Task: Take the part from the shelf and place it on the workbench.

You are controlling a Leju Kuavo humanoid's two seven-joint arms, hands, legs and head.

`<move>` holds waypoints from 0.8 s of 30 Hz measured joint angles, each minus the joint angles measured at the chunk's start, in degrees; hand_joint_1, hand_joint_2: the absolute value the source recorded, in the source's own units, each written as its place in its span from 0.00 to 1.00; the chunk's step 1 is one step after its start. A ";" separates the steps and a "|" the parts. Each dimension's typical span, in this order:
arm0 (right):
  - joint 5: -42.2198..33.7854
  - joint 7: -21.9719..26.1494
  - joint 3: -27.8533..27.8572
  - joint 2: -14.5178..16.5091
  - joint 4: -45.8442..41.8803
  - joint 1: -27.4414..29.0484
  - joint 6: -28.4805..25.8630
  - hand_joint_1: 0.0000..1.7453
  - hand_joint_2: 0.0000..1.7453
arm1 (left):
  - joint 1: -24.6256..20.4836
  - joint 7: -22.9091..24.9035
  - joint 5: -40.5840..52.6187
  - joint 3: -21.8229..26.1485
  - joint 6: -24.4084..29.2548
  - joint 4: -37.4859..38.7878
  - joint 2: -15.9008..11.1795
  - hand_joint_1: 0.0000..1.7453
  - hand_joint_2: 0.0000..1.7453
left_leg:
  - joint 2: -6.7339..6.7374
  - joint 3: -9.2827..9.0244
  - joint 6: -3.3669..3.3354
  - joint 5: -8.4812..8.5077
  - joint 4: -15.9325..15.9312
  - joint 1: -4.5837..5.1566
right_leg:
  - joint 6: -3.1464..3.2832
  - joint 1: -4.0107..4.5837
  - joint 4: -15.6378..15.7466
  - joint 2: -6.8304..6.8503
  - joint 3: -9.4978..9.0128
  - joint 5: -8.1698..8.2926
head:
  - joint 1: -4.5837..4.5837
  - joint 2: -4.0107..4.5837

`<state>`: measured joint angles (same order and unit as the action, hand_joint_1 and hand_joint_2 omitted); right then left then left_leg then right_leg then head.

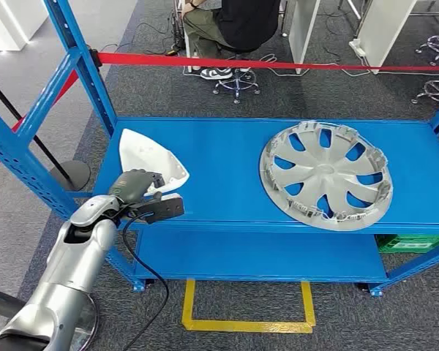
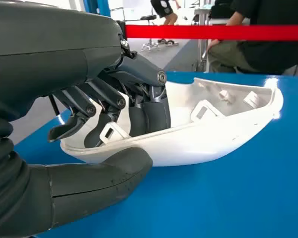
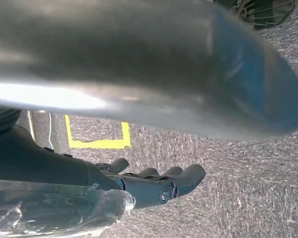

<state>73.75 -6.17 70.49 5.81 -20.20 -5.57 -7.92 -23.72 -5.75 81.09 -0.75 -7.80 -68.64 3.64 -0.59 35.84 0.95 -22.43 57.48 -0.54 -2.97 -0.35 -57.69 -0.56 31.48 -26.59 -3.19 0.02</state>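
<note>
Left robot hand, at the lower left of the head view, is clamped on the near end of the white part: in the left wrist view its dark fingers curl down inside the hollow shell while the thick thumb presses against the outside of the rim. That white part lies on the left side of the blue shelf, its underside resting on the surface. A silver hubcap lies flat on the right side of the same shelf, well apart from the part. Right robot hand hangs over grey carpet with its fingers extended side by side, holding nothing. A red barrier tape runs behind the shelf, with a seated person beyond it
</note>
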 joint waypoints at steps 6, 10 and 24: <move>-0.09 0.00 0.04 0.00 0.00 0.02 0.21 0.00 0.00 | 1.47 -2.82 -13.80 2.78 -1.48 -4.14 3.40 1.00 1.00 | 0.00 0.05 -0.01 0.00 0.00 0.00 | -0.01 0.00 0.00 0.01 0.03 0.01 | -0.01 0.00; -0.22 -0.17 0.07 0.15 0.00 -0.05 0.03 0.00 0.00 | 1.69 -1.61 -40.81 9.11 -5.22 -9.86 9.81 1.00 1.00 | 0.00 0.16 -0.03 0.02 0.00 0.03 | -0.06 -0.03 0.01 0.00 0.11 0.04 | 0.02 0.00; -1.12 0.20 0.10 0.51 0.07 -0.16 -0.17 0.00 0.00 | 1.84 -1.87 -65.15 12.45 -5.54 -14.05 14.52 1.00 1.00 | -0.01 0.16 -0.05 0.06 0.00 0.05 | -0.06 -0.05 -0.03 0.05 0.15 0.04 | 0.01 0.00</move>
<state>72.62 -5.98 70.59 6.33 -20.13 -5.73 -8.09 -21.88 -7.61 15.94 11.69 -13.34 -82.69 18.15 -0.61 36.00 0.91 -22.37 57.48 -0.49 -3.03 -0.40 -57.72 -0.51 31.64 -26.55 -3.18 0.02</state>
